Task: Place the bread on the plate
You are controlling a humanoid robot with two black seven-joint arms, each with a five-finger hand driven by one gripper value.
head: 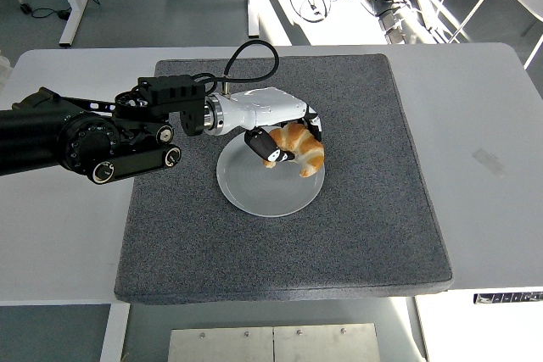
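A golden croissant (301, 147) is held in my left hand (286, 141), whose fingers are curled around it. The hand and bread hover over the upper right part of the pale round plate (254, 188), which lies in the middle of the dark grey mat (339, 226). Whether the croissant touches the plate cannot be made out. The black left arm (93, 137) reaches in from the left edge across the mat. My right arm does not show.
The grey mat covers most of the white table (484, 125). A small piece of clear tape (488, 161) lies on the table at the right. Cables and table legs stand on the floor beyond the far edge.
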